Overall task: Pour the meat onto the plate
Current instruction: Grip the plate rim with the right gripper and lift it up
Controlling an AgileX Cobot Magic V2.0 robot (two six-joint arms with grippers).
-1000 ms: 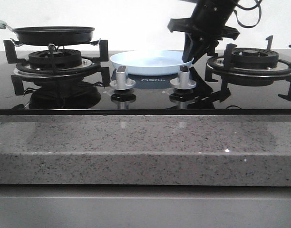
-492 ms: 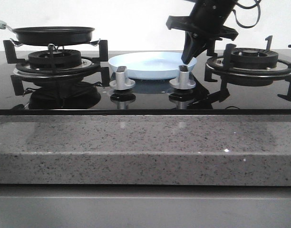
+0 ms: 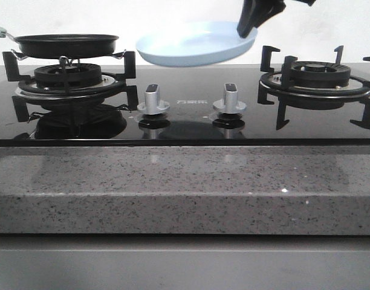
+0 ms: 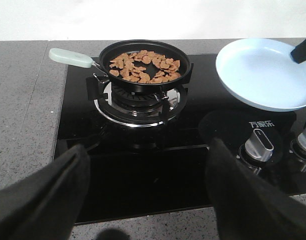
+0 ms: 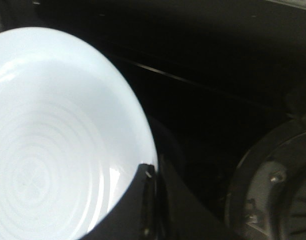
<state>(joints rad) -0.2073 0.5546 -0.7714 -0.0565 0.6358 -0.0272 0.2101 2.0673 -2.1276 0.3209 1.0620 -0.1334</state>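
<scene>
The meat (image 4: 144, 66), a heap of small orange-brown pieces, lies in a black frying pan (image 4: 143, 62) with a pale handle on the left burner; the pan also shows in the front view (image 3: 67, 43). The pale blue plate (image 3: 194, 45) hangs in the air above the middle of the hob, tilted. It also shows in the left wrist view (image 4: 265, 72) and the right wrist view (image 5: 58, 130). My right gripper (image 3: 250, 25) is shut on the plate's right rim (image 5: 149, 172). My left gripper (image 4: 148, 195) is open and empty, above the hob's front edge.
Two silver knobs (image 3: 153, 99) (image 3: 230, 98) stand at the front middle of the black glass hob. The right burner grate (image 3: 318, 78) is bare. A grey speckled counter (image 3: 185, 187) runs along the front.
My right gripper has lifted the plate off the hob, up and slightly towards the front, tilting it. The pan and left gripper have not moved.
</scene>
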